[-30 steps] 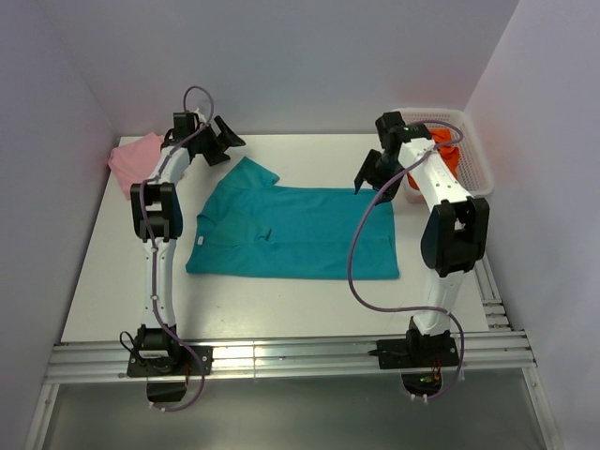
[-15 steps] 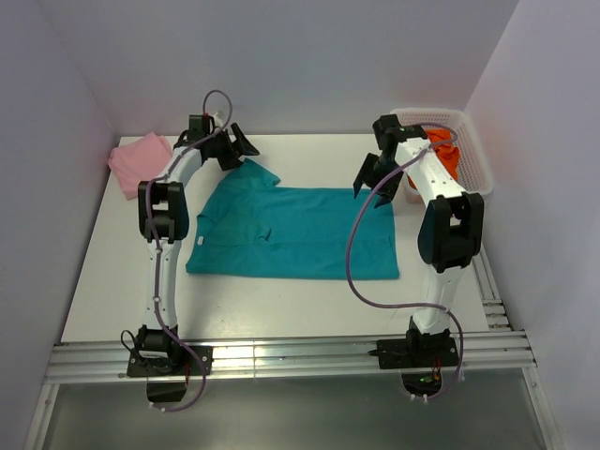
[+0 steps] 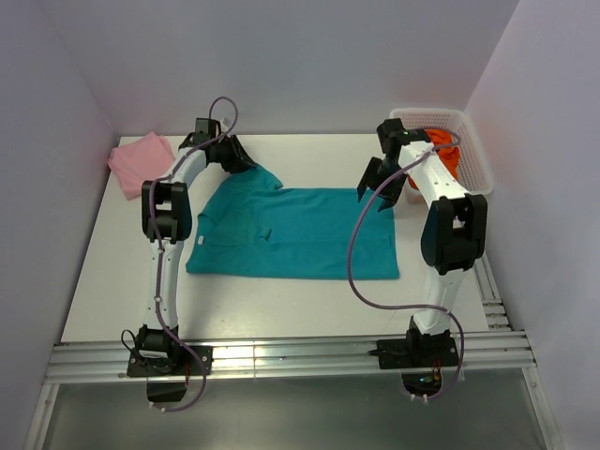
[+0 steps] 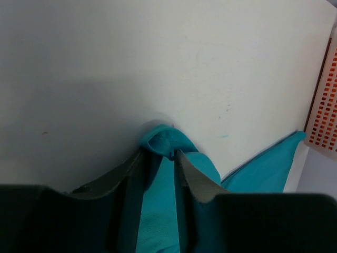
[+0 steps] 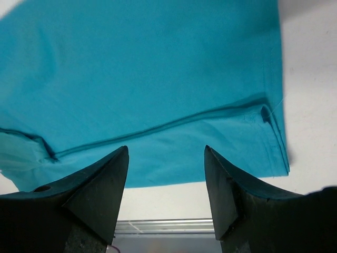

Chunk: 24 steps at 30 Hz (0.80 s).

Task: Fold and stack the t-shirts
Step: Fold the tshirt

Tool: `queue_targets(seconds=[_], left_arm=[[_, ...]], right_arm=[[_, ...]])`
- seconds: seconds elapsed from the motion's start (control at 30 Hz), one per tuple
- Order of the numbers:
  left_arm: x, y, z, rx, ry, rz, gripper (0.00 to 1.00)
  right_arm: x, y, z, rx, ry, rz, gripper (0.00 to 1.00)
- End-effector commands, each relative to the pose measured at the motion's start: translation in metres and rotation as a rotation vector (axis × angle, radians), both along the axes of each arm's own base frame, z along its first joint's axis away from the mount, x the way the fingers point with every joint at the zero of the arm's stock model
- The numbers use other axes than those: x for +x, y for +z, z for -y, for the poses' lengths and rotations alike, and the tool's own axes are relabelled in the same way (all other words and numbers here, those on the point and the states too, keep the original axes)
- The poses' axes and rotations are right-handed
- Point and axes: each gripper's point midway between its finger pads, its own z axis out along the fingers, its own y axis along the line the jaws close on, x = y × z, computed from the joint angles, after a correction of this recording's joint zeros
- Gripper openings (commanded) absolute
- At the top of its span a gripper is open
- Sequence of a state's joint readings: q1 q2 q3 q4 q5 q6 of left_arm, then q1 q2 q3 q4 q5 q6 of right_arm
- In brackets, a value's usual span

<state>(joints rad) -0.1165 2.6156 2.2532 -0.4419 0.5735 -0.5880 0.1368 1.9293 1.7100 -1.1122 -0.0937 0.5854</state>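
On the white table (image 3: 112, 300) the teal short-sleeved fabric t-shirt (image 3: 300, 239) lies flat at centre, its long axis nine to three o'clock, collar toward nine. At its far edge my left gripper (image 4: 158, 151) has just swung in and is closing on the eleven-o'clock sleeve. My right gripper (image 5: 166, 148) hangs open over the two-o'clock hem corner. I judge the fold is starting.

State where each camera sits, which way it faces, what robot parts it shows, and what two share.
Top external: above and behind the bases, facing down and forward over the table; left arm and right arm show whole.
Left wrist: facing along the left pincer at a bunched edge of the teal t-shirt; only its fingers show.
Right wrist: facing down through the open right pincer at the shirt's hem; only fingers.
Shared: top and left wrist both catch the white basket.
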Motion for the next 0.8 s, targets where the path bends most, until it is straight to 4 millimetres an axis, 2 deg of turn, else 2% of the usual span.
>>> queue_targets(seconds=[0.0,0.07,0.1,0.17,0.2,0.23,0.27,0.3,0.37,0.4,0.47,0.5,0.77], left_arm=[[-0.007,-0.014,-0.003,0.031,0.005,-0.045,0.32],[-0.007,-0.013,-0.004,0.026,0.002,-0.044,0.32],[-0.007,-0.013,-0.003,0.023,0.001,-0.045,0.32],[-0.008,-0.012,-0.004,0.013,-0.001,-0.049,0.22],[-0.008,-0.010,-0.004,0.003,-0.005,-0.049,0.20],[-0.008,-0.009,-0.004,-0.003,-0.008,-0.049,0.14],[-0.009,-0.006,-0.004,-0.020,-0.015,-0.050,0.13],[-0.010,-0.003,-0.005,-0.032,-0.020,-0.050,0.11],[-0.010,0.001,-0.007,-0.046,-0.033,-0.042,0.09],[-0.012,0.005,-0.006,-0.059,-0.047,-0.037,0.07],[-0.013,0.013,-0.007,-0.057,-0.052,-0.027,0.06],[-0.014,0.015,-0.007,-0.062,-0.058,-0.025,0.01],[-0.014,0.033,-0.015,-0.064,-0.054,-0.003,0.00]], right_arm=[[0.027,0.009,0.012,-0.014,-0.028,0.073,0.66],[0.042,0.014,0.017,-0.012,-0.049,0.103,0.66],[0.047,0.006,0.018,-0.015,-0.055,0.085,0.66],[0.062,0.011,0.021,-0.013,-0.071,0.110,0.66],[0.066,0.002,0.021,-0.017,-0.072,0.090,0.66],[0.071,0.001,0.023,-0.016,-0.079,0.092,0.65],[0.080,0.007,0.024,-0.009,-0.087,0.116,0.65],[0.086,-0.001,0.025,-0.009,-0.090,0.105,0.65],[0.101,0.004,0.029,-0.005,-0.105,0.140,0.65],[0.104,-0.005,0.030,-0.005,-0.109,0.123,0.65],[0.114,-0.002,0.034,0.000,-0.125,0.134,0.65],[0.117,-0.010,0.036,0.003,-0.131,0.121,0.65],[0.124,-0.031,0.053,-0.065,-0.183,0.097,0.64]])
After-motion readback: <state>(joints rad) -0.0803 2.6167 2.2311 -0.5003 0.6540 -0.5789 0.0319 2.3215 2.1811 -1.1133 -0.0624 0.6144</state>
